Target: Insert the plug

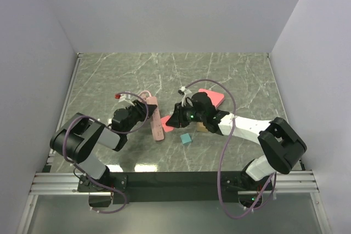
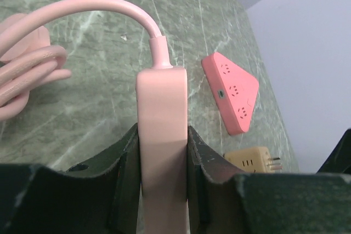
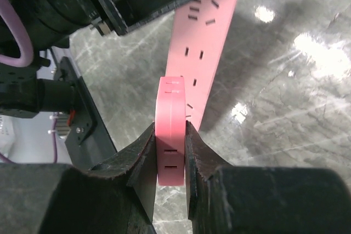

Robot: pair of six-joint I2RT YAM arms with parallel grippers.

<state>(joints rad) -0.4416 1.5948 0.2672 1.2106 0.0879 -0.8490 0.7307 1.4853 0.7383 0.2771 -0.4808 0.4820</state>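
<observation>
Closest to my right wrist camera is my right hand (image 3: 170, 138), clenched edge-on around the flat pink plug (image 3: 171, 100), which stands upright between my fingers (image 3: 140, 157). Right behind it runs the pink power strip (image 3: 207, 42), its socket slots facing me. The plug's top edge sits close to the strip's side, though I cannot tell whether they touch. My left hand (image 2: 162, 157) grasps that strip across its thickness near the cord end, where the pink cord (image 2: 104, 5) arches off and coils to one side.

I judge this to be the alignment step: both pieces are held and nothing is seated yet. Next I need to turn the plug so its prongs, which I cannot see, face a socket. Then I line them up squarely and push while my left hand braces the strip.

Farther out on the table (image 1: 236, 75) lie a pink triangular socket block (image 2: 233, 89), a tan adapter (image 2: 253, 160) and a small teal block (image 1: 186, 138).
</observation>
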